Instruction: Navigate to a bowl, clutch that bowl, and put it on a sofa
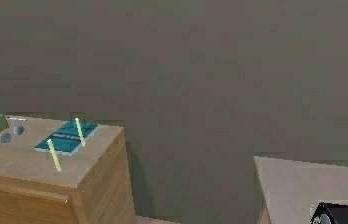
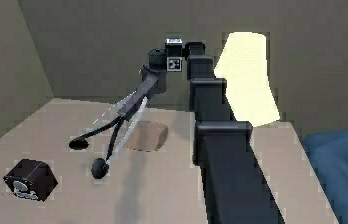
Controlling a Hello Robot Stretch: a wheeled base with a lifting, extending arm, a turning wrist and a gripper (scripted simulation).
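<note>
Arm side view: we log the arm (image 2: 217,140) rising mid-frame and the gripper (image 2: 90,156) above a beige table (image 2: 42,125). It is open and empty. Low brown rounded thing (image 2: 148,136), centre, on the table beside the fingers (image 2: 122,112). Black box (image 2: 30,178), lower left.

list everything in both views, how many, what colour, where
wall: one, grey-olive, forward view's back
cabinet: one, light wood, forward view's lower left
flat thing: one, teal, on the cabinet
sticks: two, yellow-green, on the flat thing
table: one, beige, arm side view's lower half
boxy thing: one, black, table's near left
rounded patch: one, brown, on the table by the jaws
pale shape: one, yellowish, at the table's back edge
bulky thing: one, blue, arm side view's lower right
arm: one, dark, from the arm side view's bottom edge
jaws: one pair, dark, over the table; open, not holding anything
</note>
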